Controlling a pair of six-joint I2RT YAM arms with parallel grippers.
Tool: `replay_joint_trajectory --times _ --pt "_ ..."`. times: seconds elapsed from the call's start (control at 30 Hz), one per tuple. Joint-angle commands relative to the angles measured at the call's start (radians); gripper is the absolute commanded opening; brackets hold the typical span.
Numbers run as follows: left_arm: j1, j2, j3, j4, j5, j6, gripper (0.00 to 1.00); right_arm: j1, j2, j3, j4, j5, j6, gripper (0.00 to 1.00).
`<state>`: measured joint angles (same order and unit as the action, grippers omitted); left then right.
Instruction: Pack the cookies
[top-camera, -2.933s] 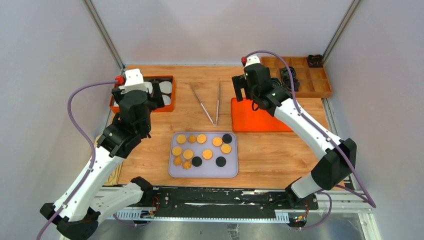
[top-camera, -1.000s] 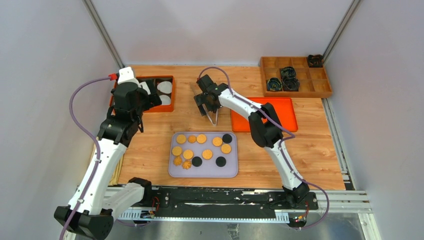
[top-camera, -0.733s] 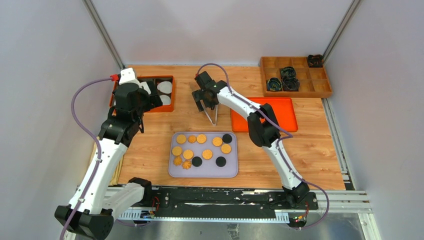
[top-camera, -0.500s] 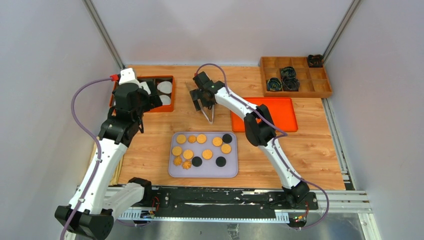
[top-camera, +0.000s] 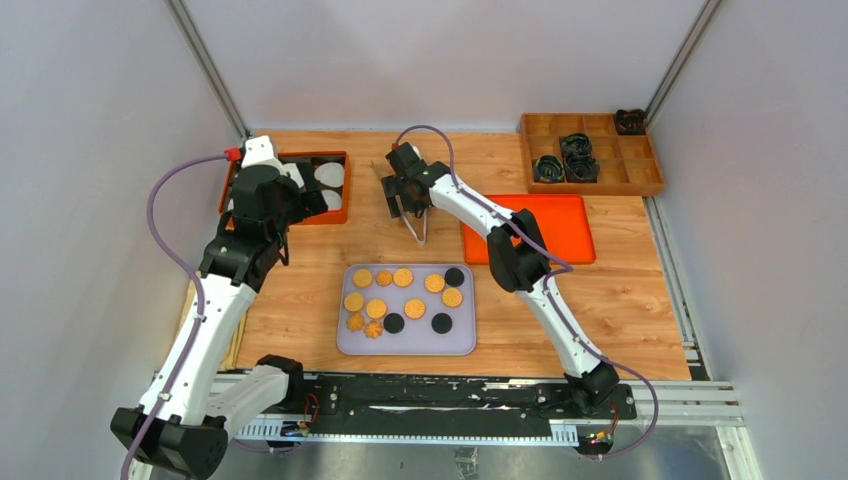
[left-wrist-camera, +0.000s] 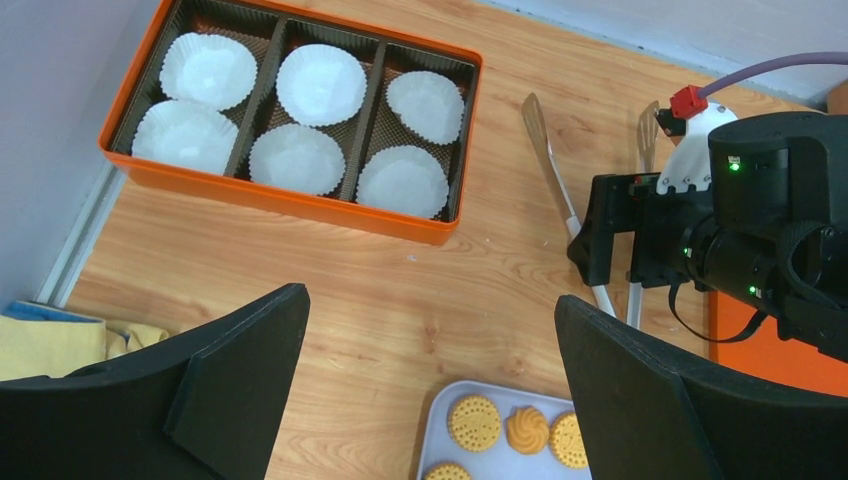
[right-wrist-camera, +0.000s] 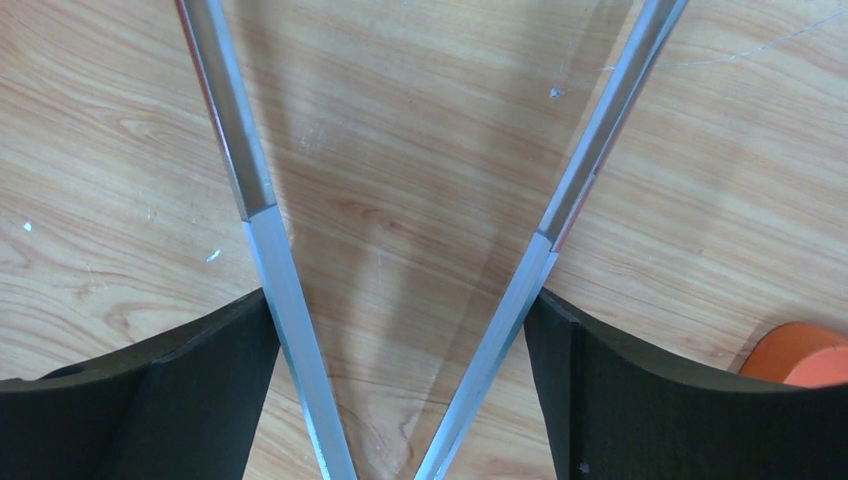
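The cookies (top-camera: 403, 277), golden, black and flower-shaped, lie on a pale tray (top-camera: 345, 345) at the table's front middle; four show in the left wrist view (left-wrist-camera: 473, 422). My right gripper (top-camera: 405, 205) straddles metal tongs (top-camera: 413, 228), one finger pressed against the outside of each arm (right-wrist-camera: 265, 240), near the tongs' joined end (right-wrist-camera: 400, 390). The tongs' arms stay spread in a V. My left gripper (top-camera: 298, 198) is open and empty (left-wrist-camera: 430, 380), hovering between the tray and an orange box (left-wrist-camera: 300, 200) of white paper cups (left-wrist-camera: 322, 84).
A flat orange tray (top-camera: 545, 240) lies right of the tongs; its corner shows in the right wrist view (right-wrist-camera: 805, 355). A wooden compartment box (top-camera: 590, 150) with black items stands at the back right. A yellow cloth (left-wrist-camera: 60, 335) lies at the left edge.
My right arm swung from the orange tray over to the tongs, began to close round them and shifted them slightly left. My left arm sank and turned a little, staying by the orange box.
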<state>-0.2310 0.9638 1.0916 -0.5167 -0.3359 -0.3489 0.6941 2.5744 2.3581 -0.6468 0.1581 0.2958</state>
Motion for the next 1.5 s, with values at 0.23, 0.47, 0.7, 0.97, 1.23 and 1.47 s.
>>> replay_joint_trajectory --times 0.23,0.47,0.7,0.97,1.23,1.47 --pt "0.009 0.014 -0.004 0.022 -0.003 0.004 1.00 -0.013 -0.003 -0.055 -0.058 0.144 -0.045 0.48" --pt "0.009 0.062 -0.005 0.033 0.018 -0.030 1.00 -0.013 -0.120 -0.131 -0.037 0.181 -0.100 0.39" --pt "0.009 0.171 0.008 0.074 0.068 -0.058 0.99 -0.014 -0.287 -0.238 0.008 0.208 -0.152 0.39" --pt "0.009 0.289 0.000 0.111 0.114 -0.058 0.99 -0.012 -0.481 -0.406 0.023 0.216 -0.163 0.40" --pt "0.010 0.409 0.086 0.118 0.108 -0.031 1.00 -0.013 -0.619 -0.553 -0.018 0.221 -0.141 0.43" --pt "0.013 0.525 0.227 0.082 0.147 -0.032 1.00 -0.012 -0.687 -0.659 -0.027 0.271 -0.136 0.47"
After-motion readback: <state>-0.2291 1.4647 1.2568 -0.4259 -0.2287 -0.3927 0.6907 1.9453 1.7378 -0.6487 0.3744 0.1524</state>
